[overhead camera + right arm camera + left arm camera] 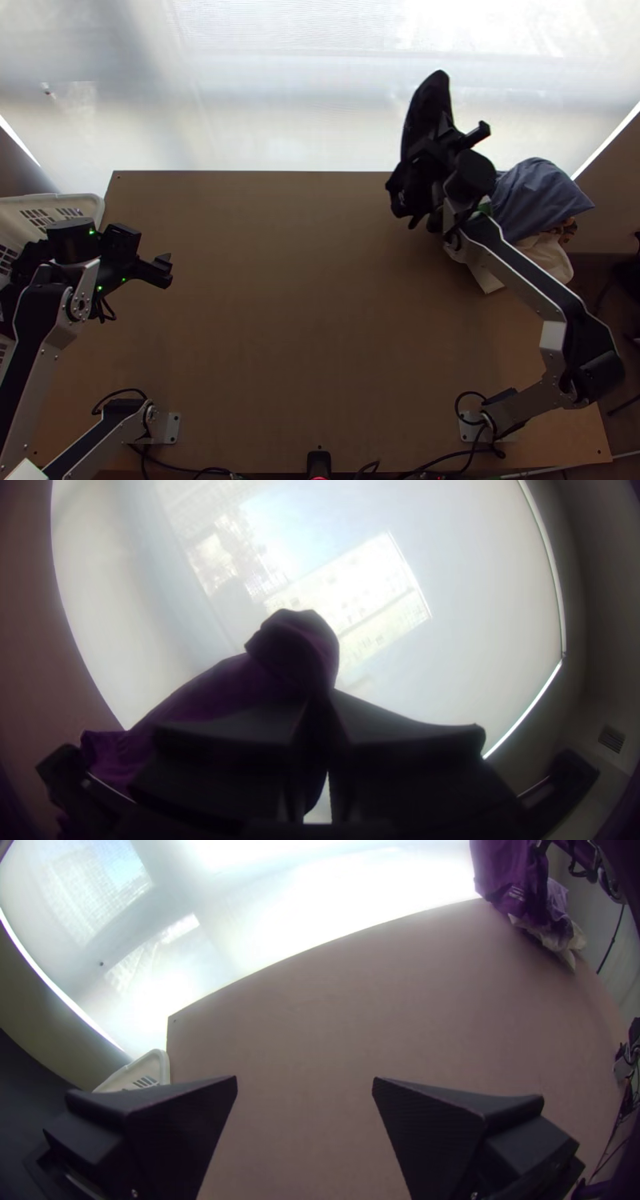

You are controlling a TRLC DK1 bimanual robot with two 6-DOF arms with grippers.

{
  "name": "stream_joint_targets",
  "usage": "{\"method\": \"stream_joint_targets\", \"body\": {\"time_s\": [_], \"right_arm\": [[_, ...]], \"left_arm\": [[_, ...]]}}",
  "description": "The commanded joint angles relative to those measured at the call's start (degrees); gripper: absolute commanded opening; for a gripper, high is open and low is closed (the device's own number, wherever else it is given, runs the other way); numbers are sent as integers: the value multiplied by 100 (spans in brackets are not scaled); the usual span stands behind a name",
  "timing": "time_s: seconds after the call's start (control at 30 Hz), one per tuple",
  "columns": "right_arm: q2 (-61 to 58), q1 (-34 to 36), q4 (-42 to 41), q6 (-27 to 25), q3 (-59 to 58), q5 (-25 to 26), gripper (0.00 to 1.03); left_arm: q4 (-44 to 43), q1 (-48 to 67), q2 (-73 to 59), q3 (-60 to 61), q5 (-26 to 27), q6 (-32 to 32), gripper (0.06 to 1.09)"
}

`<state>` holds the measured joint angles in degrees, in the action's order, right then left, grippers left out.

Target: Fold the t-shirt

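Left gripper: the left gripper (166, 270) is over the left side of the counter (280, 320), its fingers spread wide, with bare wood seen between them in its wrist view.
Right gripper: the right gripper (450, 146) is at the far edge of the counter, right of the middle, its fingers pressed together on a piece of dark cloth (428, 100).
Dark cloth: probably the t-shirt, though the light is poor; it is bunched, one part standing up past the far edge and another hanging down beside the gripper.
Cloth pile: at the far right of the counter, a blue-grey cloth (534, 196) lies crumpled on top of a cream cloth (550, 254), just beside the right arm.
Basket: a white basket (90, 205) with slotted sides is at the far left, partly behind the left arm.
Backdrop: a pale, translucent screen (280, 104) stretches beyond the far edge.
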<state>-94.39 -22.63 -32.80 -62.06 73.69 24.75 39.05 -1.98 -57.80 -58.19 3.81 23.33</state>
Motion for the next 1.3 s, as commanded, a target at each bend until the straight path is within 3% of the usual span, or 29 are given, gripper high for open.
{"method": "stream_joint_targets", "body": {"time_s": [0.0, 0.27, 0.6, 0.87, 1.27], "right_arm": [[448, 848, 98, 318, -478, -507, 3], [492, 2193, 168, 898, -760, -1350, 3], [237, 3617, 116, 1214, -892, -2291, 3], [-106, 4364, 80, 1346, -812, -2607, 3], [-361, 5076, 45, 1495, -1234, -2660, 3]], "left_arm": [[24, 13, -21, 89, -56, -48, 104], [24, 92, -109, 89, -144, -48, 104], [33, 356, -258, 63, -346, -48, 104], [42, 514, -469, -8, -461, -39, 104], [59, 725, -689, -96, -584, 13, 104]]}}
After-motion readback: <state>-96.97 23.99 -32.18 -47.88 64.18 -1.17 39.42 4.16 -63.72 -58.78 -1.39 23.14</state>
